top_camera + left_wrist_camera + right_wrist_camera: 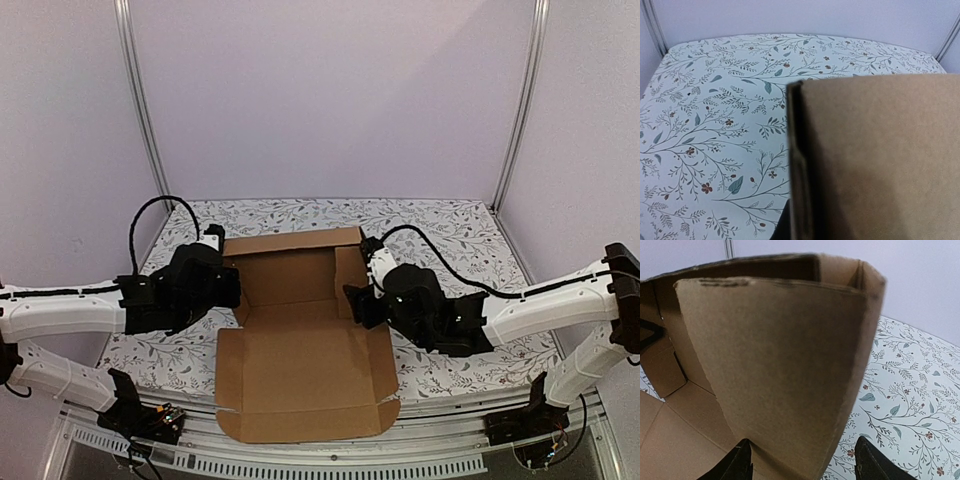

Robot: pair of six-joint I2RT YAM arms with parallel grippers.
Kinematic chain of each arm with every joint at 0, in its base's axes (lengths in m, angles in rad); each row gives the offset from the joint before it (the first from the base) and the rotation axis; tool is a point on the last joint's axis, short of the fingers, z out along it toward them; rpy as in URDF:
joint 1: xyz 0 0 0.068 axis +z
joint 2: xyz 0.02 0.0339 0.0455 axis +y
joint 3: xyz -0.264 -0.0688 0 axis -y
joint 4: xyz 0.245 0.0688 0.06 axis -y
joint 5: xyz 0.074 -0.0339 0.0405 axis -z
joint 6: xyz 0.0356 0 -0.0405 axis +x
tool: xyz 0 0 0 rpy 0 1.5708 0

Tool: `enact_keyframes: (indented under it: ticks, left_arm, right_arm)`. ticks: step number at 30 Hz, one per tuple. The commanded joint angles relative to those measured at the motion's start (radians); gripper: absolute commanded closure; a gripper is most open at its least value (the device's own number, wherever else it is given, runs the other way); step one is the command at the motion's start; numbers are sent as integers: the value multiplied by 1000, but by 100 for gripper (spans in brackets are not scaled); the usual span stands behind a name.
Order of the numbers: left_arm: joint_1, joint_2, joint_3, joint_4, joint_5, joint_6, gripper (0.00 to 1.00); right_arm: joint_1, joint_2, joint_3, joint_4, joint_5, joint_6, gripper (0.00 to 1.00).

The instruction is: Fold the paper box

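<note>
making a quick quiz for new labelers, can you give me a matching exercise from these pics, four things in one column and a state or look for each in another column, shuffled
Column one:
1 left gripper
2 right gripper
3 paper box
4 tablecloth

Column two:
a white with a leafy print
b open, fingers either side of the box's right wall
c shut on the box's left wall
d brown, back and side walls up, front panel lying flat

Pairs: 1-c; 2-b; 3-d; 4-a
</note>
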Motion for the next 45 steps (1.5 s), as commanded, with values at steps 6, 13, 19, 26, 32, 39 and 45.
enact_keyframes:
  ticks: [6,13,19,26,32,39,45]
  left_arm:
    - [-59,0,45,-36,21,2,100]
    - [-87,3,62,-56,11,-16,100]
    - [-107,22,79,-72,-5,-20,100]
    - [-114,32,87,-77,-16,-21,100]
    - [-117,32,92,-77,-20,-18,100]
    - [-117,10,76,-77,-21,-21,100]
    - [-118,0,66,-79,-24,-28,100]
  right_arm:
    - [-40,-9,-44,125,6,-22,42]
    - [-44,6,-52,149,12,-29,71]
    - [-45,8,-59,161,17,-34,96]
    - [-44,-20,-85,185,4,-34,50]
    - [-45,-12,-114,226,-25,-14,42]
    - [-44,5,-172,287,-83,33,35]
    - [-45,10,-209,311,-115,79,27]
